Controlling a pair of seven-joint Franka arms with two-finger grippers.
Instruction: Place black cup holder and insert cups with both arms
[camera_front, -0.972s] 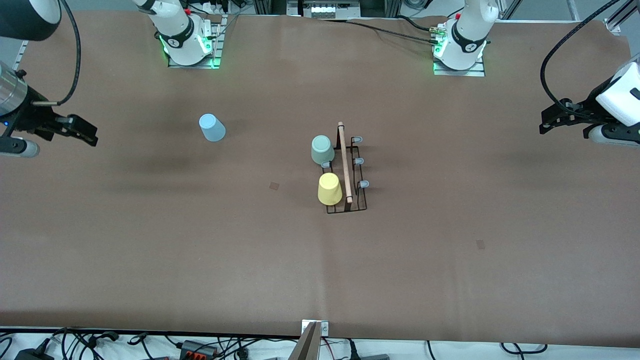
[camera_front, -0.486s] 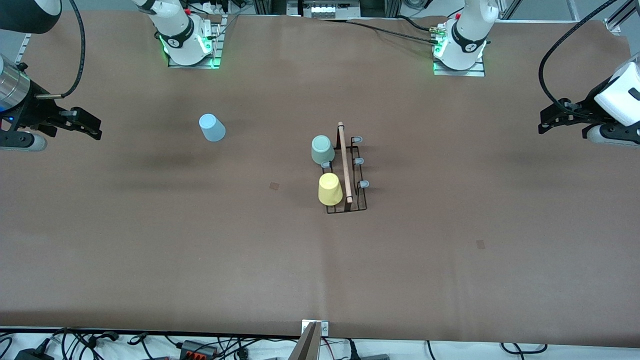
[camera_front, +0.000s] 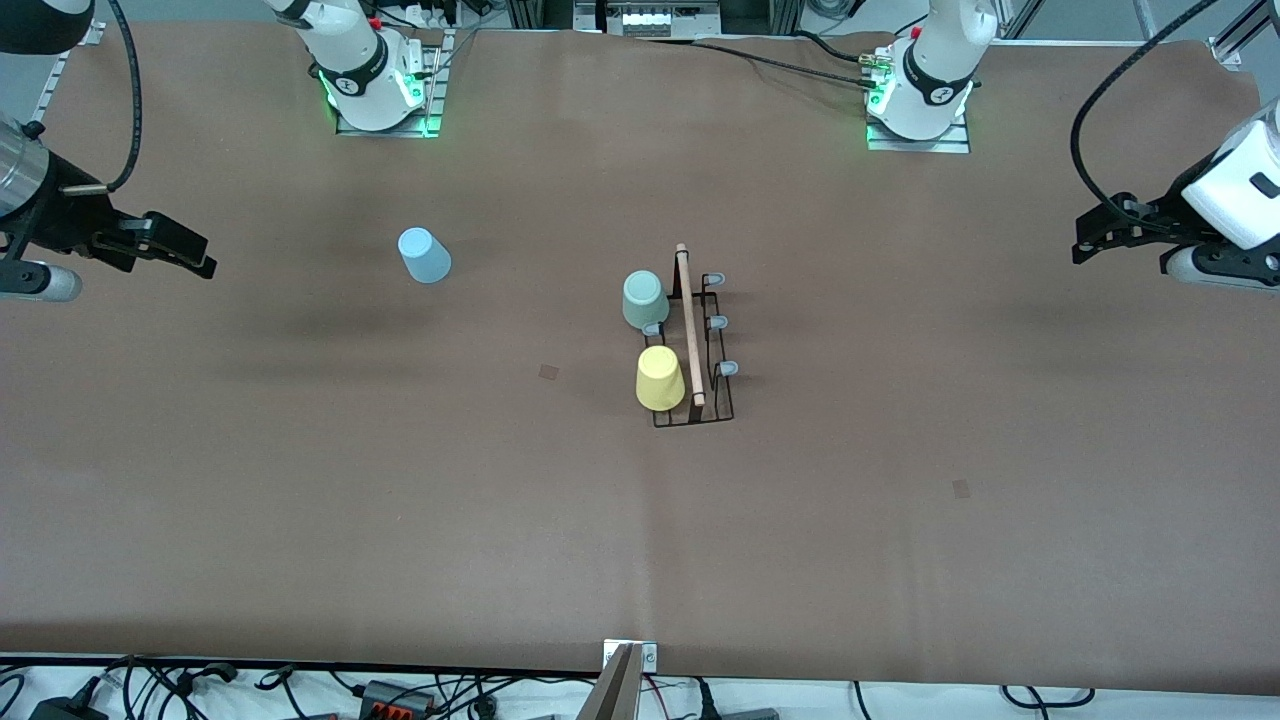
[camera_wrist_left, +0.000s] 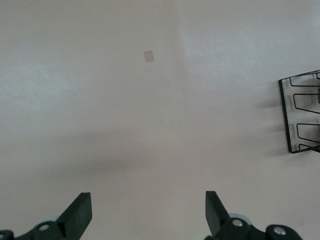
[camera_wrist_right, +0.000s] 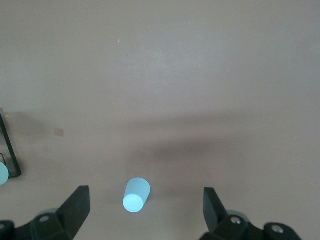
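Note:
The black cup holder (camera_front: 712, 392) stands mid-table with its wooden rod handle (camera_front: 688, 325) on top. A mint green cup (camera_front: 645, 299) and a yellow cup (camera_front: 659, 378) sit upside down on its pegs on the side toward the right arm's end. The light blue cup (camera_front: 424, 255) stands upside down on the table, apart from the holder, toward the right arm's end. My right gripper (camera_front: 185, 250) is open and empty, up over that end; its wrist view shows the light blue cup (camera_wrist_right: 136, 195) below the gripper (camera_wrist_right: 145, 202). My left gripper (camera_front: 1092, 240) is open and empty over the left arm's end (camera_wrist_left: 148, 212).
Three bare capped pegs (camera_front: 718, 322) line the holder's side toward the left arm. The holder's wire end (camera_wrist_left: 299, 120) shows in the left wrist view, a corner (camera_wrist_right: 10, 150) in the right. Small patches mark the brown table cover (camera_front: 549, 372).
My right gripper has shifted a little toward the table's middle and toward the bases. My left gripper has edged slightly toward the bases. The cups and holder have not moved.

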